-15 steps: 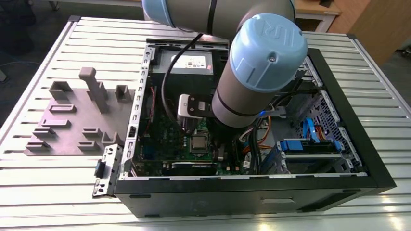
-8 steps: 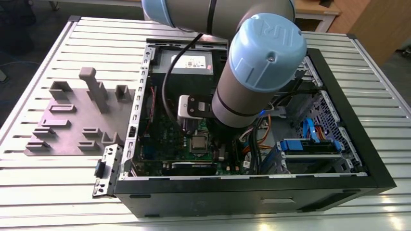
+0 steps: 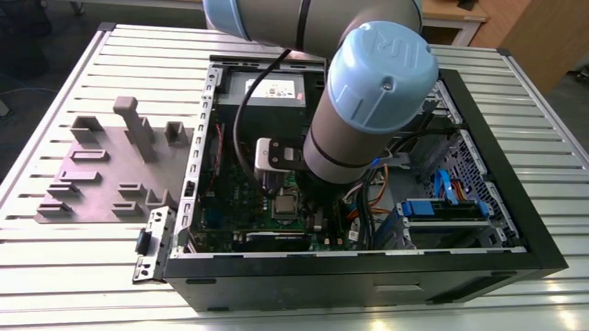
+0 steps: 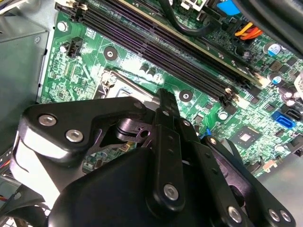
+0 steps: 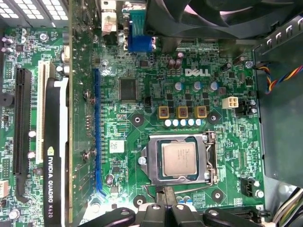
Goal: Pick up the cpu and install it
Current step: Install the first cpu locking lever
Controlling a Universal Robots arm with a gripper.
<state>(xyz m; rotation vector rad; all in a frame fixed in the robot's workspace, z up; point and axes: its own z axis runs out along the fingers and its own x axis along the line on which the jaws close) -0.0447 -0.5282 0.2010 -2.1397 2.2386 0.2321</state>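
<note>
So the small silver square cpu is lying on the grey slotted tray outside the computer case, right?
Not quite. The small silver square cpu sits in the shiny metal socket frame on the green motherboard inside the case, as the first wrist view shows.

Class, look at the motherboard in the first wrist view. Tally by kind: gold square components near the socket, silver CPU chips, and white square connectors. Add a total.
gold square components: 3
cpu: 1
white connector: 1
Total: 5
</note>
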